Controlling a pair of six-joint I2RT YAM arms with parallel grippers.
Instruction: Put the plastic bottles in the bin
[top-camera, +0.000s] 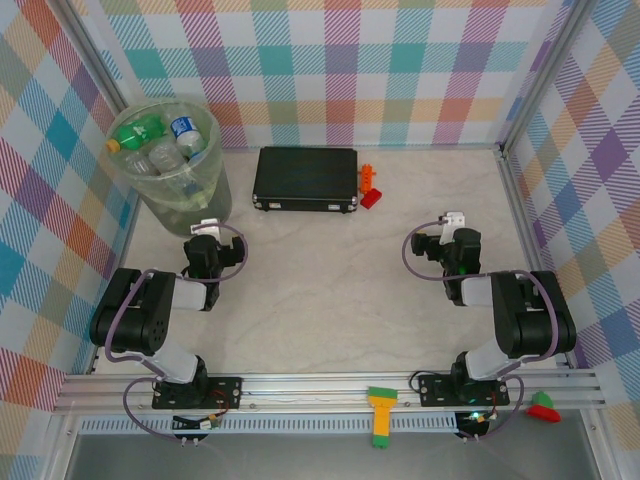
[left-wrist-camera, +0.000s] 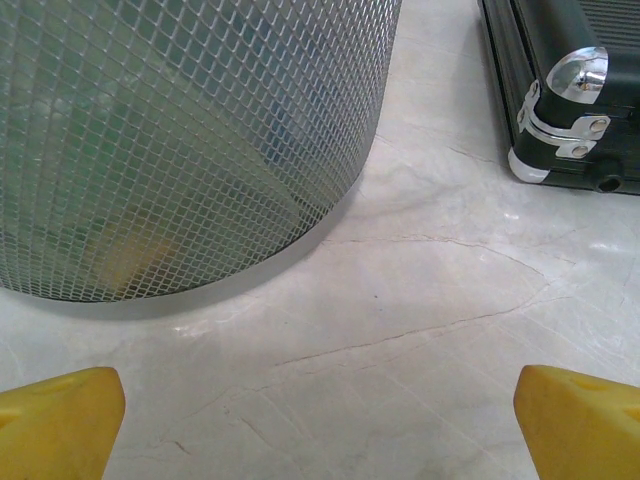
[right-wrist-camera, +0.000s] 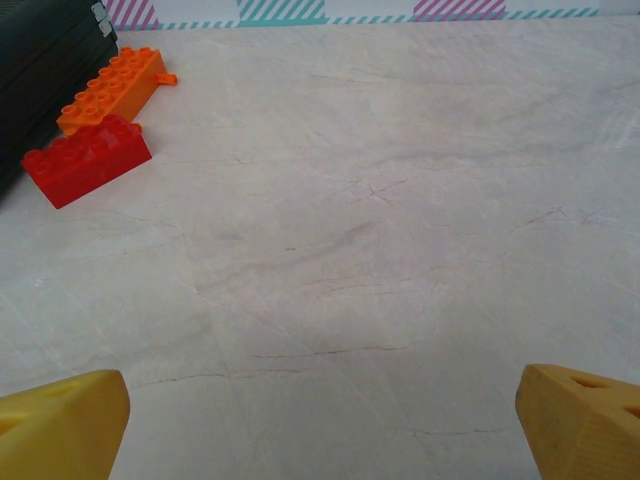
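The bin (top-camera: 172, 170), a pale-green translucent bucket, stands at the table's back left. Several plastic bottles lie inside it, among them a green one (top-camera: 138, 132) and a clear one with a blue label (top-camera: 185, 130). My left gripper (top-camera: 207, 224) sits just in front of the bin, open, with nothing between its yellow fingertips (left-wrist-camera: 58, 422). In the left wrist view the bin's meshed wall (left-wrist-camera: 180, 140) is close ahead, with blurred green and yellow shapes behind it. My right gripper (top-camera: 452, 222) rests over bare table at the right. It is open and empty, its fingertips (right-wrist-camera: 585, 420) wide apart.
A flat black case (top-camera: 305, 178) lies at the back centre, its metal corner (left-wrist-camera: 565, 100) to the right of my left gripper. A red brick (right-wrist-camera: 88, 158) and an orange brick (right-wrist-camera: 112, 88) sit beside the case. A yellow-and-green tool rests on the front rail.
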